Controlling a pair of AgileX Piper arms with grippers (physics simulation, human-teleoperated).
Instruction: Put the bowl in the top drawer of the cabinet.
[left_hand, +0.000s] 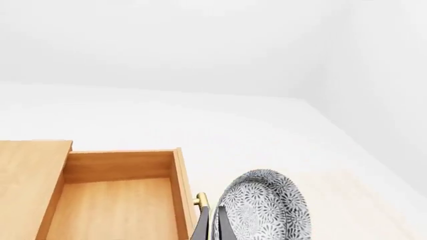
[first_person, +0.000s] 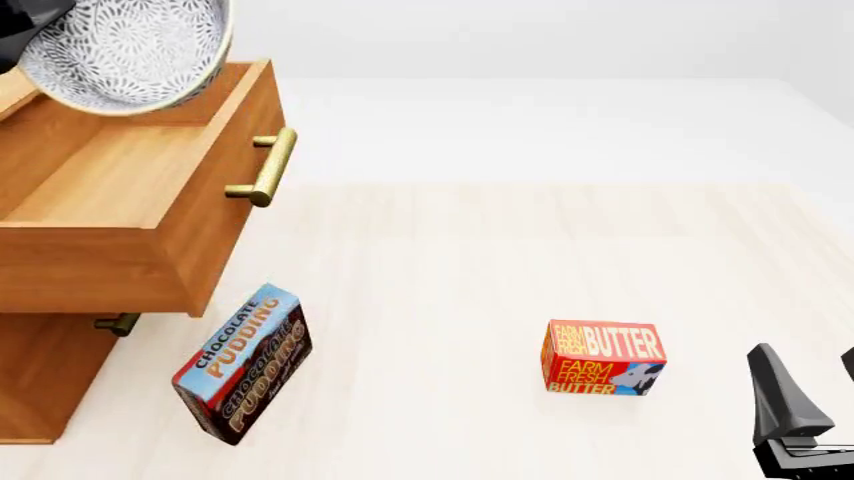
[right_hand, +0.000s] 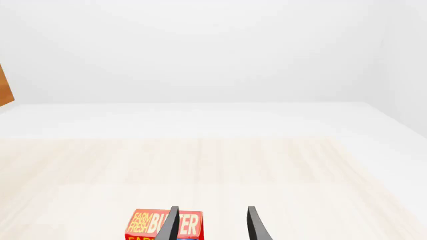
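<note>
carrying the bowl (first_person: 127, 50) over the open top drawer (first_person: 100, 180)

left gripper (left_hand: 212, 225) clamped on the tilted bowl's rim, above the drawer's far handle-side corner; right gripper (right_hand: 212, 222) apart, idle near the butter box (first_person: 603, 358).

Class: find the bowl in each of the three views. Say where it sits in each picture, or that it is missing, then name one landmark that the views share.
Front view: the bowl is at top left, tilted over the open top drawer.
Left wrist view: bowl at the lower edge, on the left gripper, beside the drawer.
Right wrist view: not in it.
Shared landmark: the wooden cabinet.
</note>
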